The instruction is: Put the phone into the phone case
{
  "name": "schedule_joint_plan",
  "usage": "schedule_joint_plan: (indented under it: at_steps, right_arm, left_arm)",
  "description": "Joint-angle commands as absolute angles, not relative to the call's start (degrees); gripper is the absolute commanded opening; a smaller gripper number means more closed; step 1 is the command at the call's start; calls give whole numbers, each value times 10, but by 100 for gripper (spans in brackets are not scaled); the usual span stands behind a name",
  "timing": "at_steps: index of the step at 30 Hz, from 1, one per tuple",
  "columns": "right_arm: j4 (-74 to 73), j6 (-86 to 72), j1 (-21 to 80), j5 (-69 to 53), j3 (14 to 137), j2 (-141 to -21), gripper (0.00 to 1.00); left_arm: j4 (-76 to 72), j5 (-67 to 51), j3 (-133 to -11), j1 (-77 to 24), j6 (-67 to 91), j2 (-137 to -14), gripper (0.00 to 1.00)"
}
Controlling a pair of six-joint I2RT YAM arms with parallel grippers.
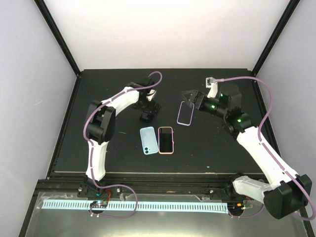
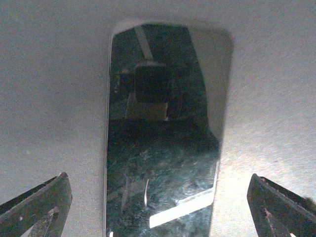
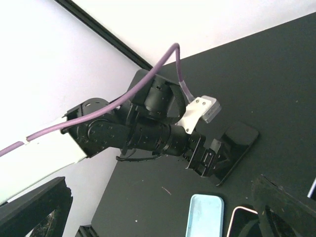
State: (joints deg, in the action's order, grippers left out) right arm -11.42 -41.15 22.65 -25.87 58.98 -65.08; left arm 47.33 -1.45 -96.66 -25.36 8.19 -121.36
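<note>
Left gripper (image 1: pixel 148 112): released, jaws wide | phone (image 2: pixel 163 163): lies flat beneath, centred between those jaws

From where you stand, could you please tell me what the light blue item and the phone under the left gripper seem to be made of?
Light blue item: probably matte silicone or soft plastic. Its colour is even, with no glare.
Phone: a glossy, glass-like face. It mirrors dark shapes and a bright strip, and shows faint smudges.
</note>
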Motion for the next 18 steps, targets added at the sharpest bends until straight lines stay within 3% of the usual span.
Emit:
schedule_joint_plan:
  at_steps: [1, 18]
  right_arm:
    - [-90, -422, 219, -215, 570, -625, 100]
    - [-171, -411, 218, -175, 540, -643, 100]
  left_arm:
    - [515, 9, -999, -259, 62, -1242, 99]
    - [549, 27, -1069, -284, 71, -1316, 99]
